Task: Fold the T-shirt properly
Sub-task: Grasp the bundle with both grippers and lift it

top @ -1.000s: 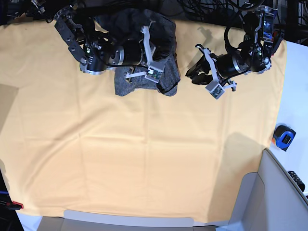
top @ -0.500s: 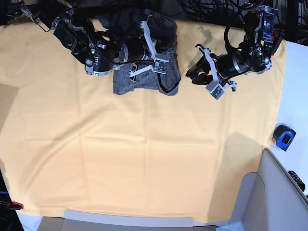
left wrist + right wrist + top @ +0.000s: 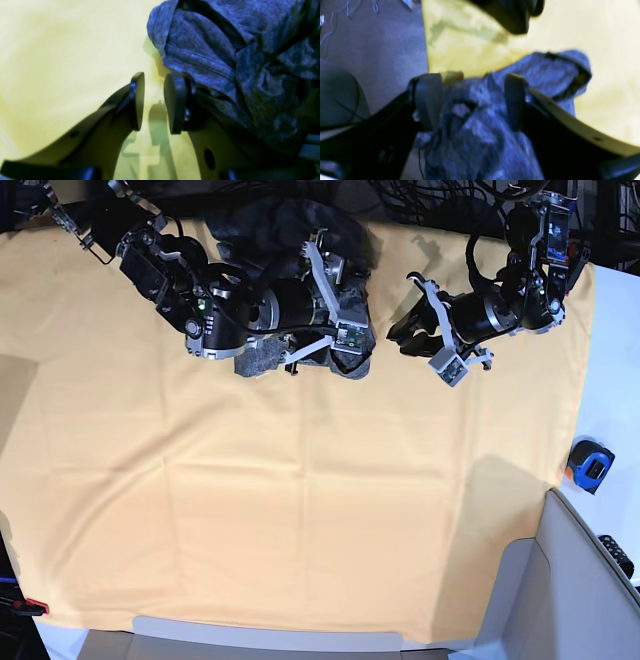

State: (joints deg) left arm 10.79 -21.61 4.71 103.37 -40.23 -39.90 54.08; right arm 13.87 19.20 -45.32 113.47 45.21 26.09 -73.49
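Observation:
The dark-grey T-shirt (image 3: 345, 300) lies crumpled in a heap at the far edge of the yellow-orange table cloth (image 3: 300, 500). My right gripper (image 3: 332, 345) is over the heap's near part. In the right wrist view it (image 3: 472, 100) is open, with bunched shirt fabric (image 3: 480, 130) between its two fingers; that view is blurred. My left gripper (image 3: 398, 335) hangs just right of the heap. In the left wrist view it (image 3: 153, 102) is open by a narrow gap and empty over the cloth, with the shirt (image 3: 225, 62) beside its right finger.
The table's far edge and grey floor (image 3: 370, 37) lie just behind the shirt. A blue-orange tape measure (image 3: 590, 463) sits off the cloth at the right. A grey bin wall (image 3: 560, 580) stands at the lower right. Cables (image 3: 440, 195) run along the back.
My right arm has moved only slightly and turned a little over the shirt, its open gripper now over the heap's near right part. The heap looks more bunched. The left arm has not moved.

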